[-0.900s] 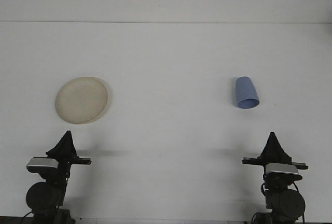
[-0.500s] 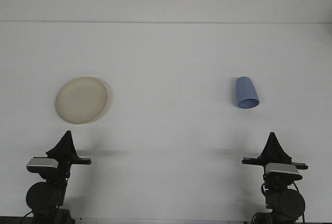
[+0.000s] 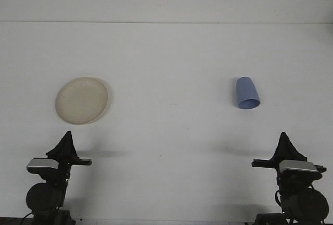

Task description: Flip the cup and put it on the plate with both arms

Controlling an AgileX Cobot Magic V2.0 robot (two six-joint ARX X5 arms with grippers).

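— Since the earlier frame only the right pincer [image 3: 284, 140] has shifted, further toward the right edge and a little lower. Nothing else moved.

— And the left pincer [image 3: 66, 139]?

— Same spot, low at the near left, its dark tip pointing up over the white counter [image 3: 166, 58]. Both pincers read as single black wedges from here, so whether their fingers are apart or together I cannot tell. Neither touches anything.

— Where's the cup?

— The small blue plastic cup [image 3: 247, 93] lies tipped on the counter's right half, well ahead of the right pincer, its open rim turned toward the camera and slightly right. Its inside is hard to make out.

— The plate?

— The round cream-coloured plate [image 3: 82, 100] sits bare on the left half, ahead of the left pincer, well apart from the cup.

— Anything cut off?

— Both arm bases run off the bottom edge.
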